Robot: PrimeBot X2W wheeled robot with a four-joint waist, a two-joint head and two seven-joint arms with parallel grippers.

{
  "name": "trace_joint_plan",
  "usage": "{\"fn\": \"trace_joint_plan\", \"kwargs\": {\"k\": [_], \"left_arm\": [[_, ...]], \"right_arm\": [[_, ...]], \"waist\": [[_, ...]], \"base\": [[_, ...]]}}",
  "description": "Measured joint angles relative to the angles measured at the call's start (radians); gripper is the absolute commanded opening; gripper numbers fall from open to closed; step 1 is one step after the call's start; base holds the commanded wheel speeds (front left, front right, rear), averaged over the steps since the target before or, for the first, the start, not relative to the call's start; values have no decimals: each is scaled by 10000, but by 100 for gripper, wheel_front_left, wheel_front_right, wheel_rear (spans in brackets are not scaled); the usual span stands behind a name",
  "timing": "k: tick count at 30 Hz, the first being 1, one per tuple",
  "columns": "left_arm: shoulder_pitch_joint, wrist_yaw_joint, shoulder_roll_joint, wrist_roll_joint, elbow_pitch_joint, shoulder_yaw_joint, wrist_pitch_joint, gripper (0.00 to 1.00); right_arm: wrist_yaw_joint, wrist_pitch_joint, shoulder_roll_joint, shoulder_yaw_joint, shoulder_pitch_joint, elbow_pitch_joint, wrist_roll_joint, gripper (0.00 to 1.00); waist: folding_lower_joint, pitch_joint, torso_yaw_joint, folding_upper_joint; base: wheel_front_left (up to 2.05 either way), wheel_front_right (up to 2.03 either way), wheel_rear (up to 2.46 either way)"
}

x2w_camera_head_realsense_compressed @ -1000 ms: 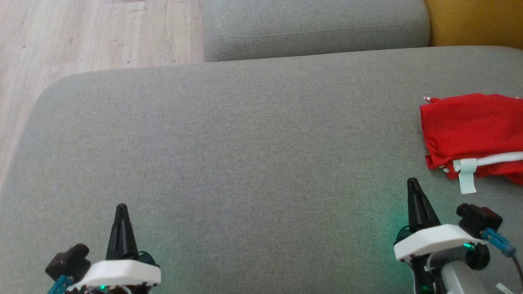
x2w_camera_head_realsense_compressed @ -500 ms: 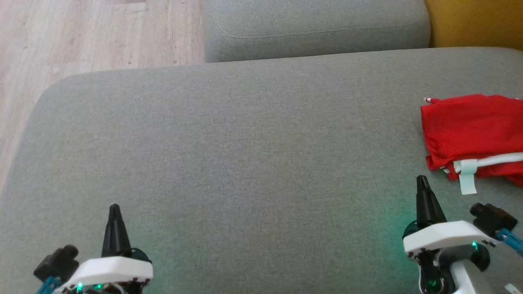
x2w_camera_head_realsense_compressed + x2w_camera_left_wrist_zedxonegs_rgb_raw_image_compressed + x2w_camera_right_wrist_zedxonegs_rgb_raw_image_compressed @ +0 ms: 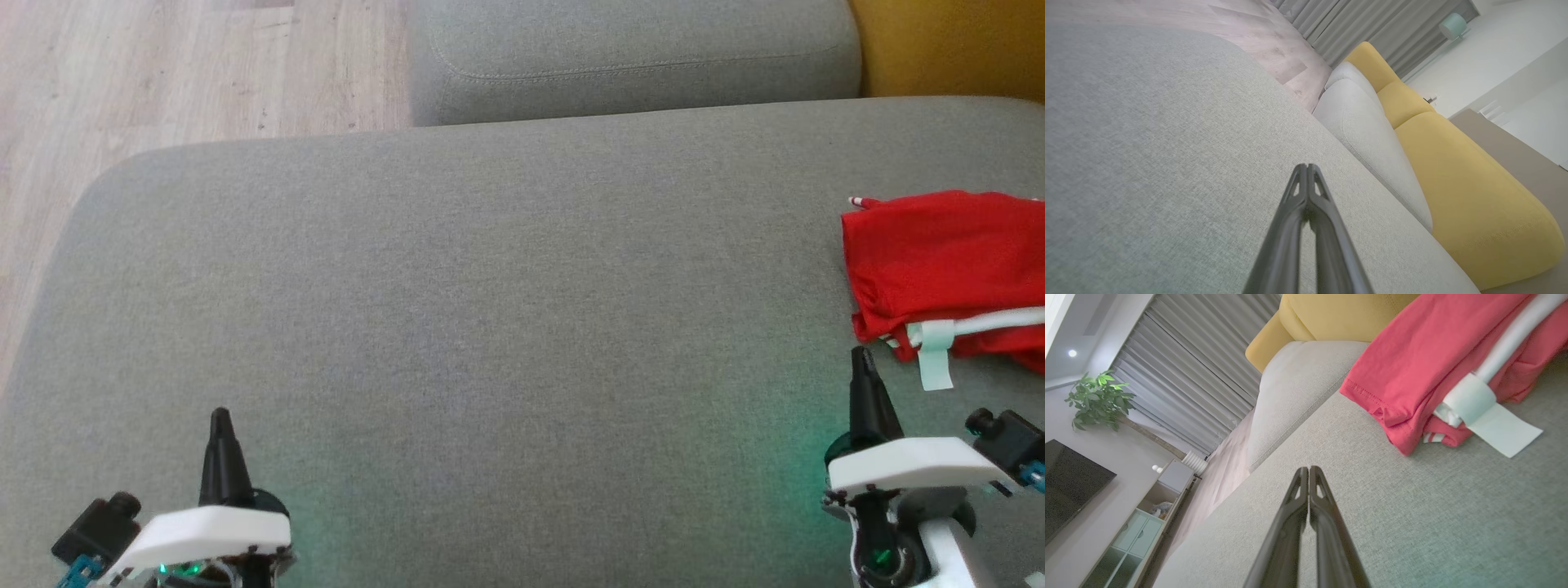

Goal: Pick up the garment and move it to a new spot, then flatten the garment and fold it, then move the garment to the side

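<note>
Status: the garment [image 3: 939,261] lies on the sofa seat [image 3: 490,286] at its far right, and the head view's edge cuts part of it off. It's red, stacked in layers with a straight stitched hem on top, so it reads as folded rather than crumpled. The lower edge is a bit ragged, with a striped bit poking out underneath.

Left claw [image 3: 219,416]: jaws pressed together, holding nothing, low over bare seat at lower left, well apart from the garment.
Right claw [image 3: 859,353]: jaws also pressed together and empty, with the tip just beside the garment's near left corner but not touching it.

My read: fold done, garment parked at the side, both claws clear, so you're at or very near the end. Caveat: from these views alone you can't rule out a pre-folded start. At most a final tidy of that lower edge is left.

Labels: a white tag [image 3: 933,363] hangs off a white band [image 3: 996,320] on the near edge and lies flat on the seat. The face that shows looks blank. I can't read any brand, print or writing anywhere.
</note>
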State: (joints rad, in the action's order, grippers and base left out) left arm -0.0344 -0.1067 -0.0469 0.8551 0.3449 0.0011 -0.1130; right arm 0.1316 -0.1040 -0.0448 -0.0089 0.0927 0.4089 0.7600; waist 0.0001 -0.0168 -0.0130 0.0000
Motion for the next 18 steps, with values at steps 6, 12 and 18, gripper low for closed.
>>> {"fn": "trace_joint_plan", "kwargs": {"k": [6,12,18], "left_arm": [[0,-4,0,591,-48,27,201,0],[-3,-42,2,1174,-96,63,370,0],[-12,-75,2,1768,-176,173,527,0]], "right_arm": [[0,180,0,-77,-2,-86,669,0],[0,339,0,-190,-6,-174,1331,0],[0,481,0,-301,-8,-280,1998,0]], "waist": [[0,11,10,0],[0,22,21,0],[0,33,31,0]], "base": [[0,0,0],[0,0,0],[0,0,0]]}}
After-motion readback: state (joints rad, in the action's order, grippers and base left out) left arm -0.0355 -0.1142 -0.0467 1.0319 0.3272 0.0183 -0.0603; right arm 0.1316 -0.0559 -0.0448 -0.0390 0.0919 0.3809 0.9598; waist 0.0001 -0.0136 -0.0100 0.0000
